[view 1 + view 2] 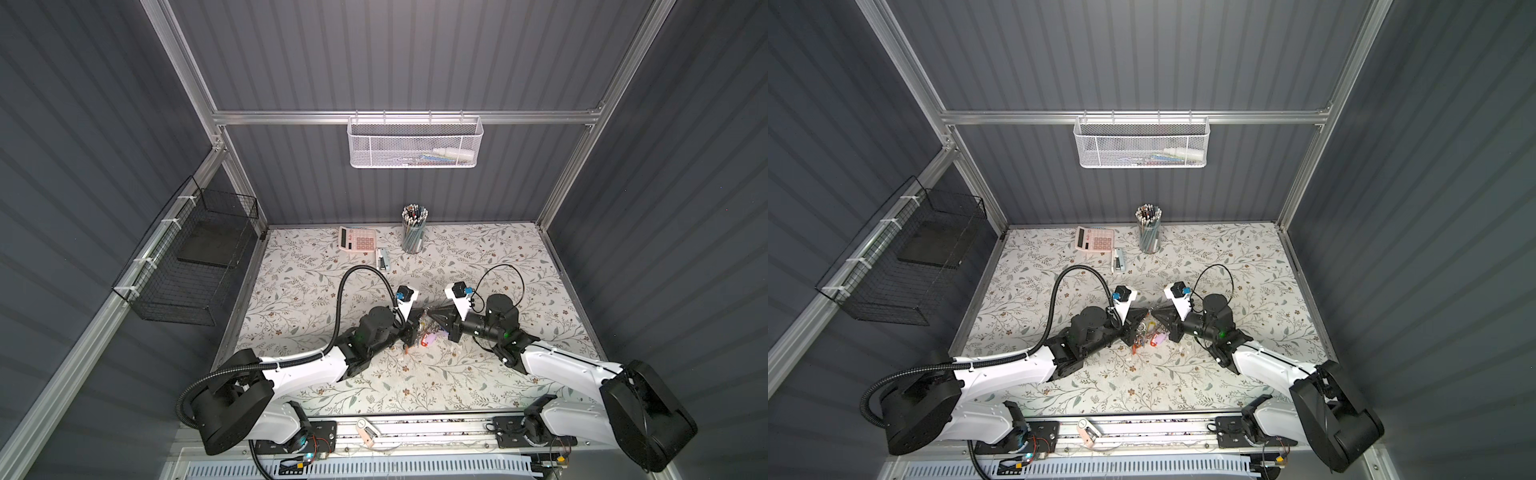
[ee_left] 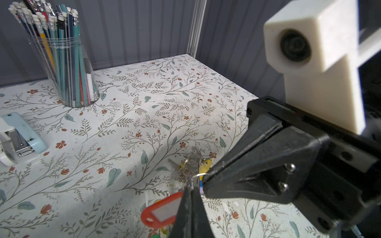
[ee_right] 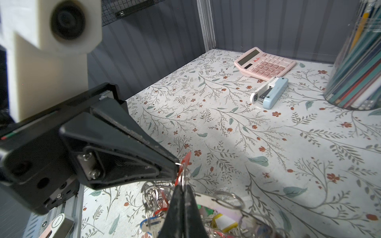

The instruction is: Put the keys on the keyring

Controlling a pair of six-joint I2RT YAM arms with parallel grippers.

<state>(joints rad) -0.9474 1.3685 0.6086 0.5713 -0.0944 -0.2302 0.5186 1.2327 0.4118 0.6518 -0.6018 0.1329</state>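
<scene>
Left end effector (image 2: pixel 191 187) and right end effector (image 3: pixel 181 186) are clenched on the keys (image 2: pixel 190 162), which are best held taut while being threaded.

Both arms are the same build: white shell links on left arm (image 1: pixel 299 365) and right arm (image 1: pixel 569 365), black joint housings, big black base drums (image 1: pixel 232 411). Left carries a fat black corrugated conduit (image 1: pixel 345 291), zip-tied to the link. Right has only a thin black cable (image 1: pixel 498 270). Green LED (image 1: pixel 507 333) on the right wrist motor. Wrist cameras (image 2: pixel 309 41) sit in boxy off-white housings with blue connectors (image 1: pixel 468 291). Left gripper (image 3: pixel 177 164) and right gripper (image 2: pixel 204 183) have black wedge fingers, each with silver screws (image 2: pixel 289 167).
</scene>
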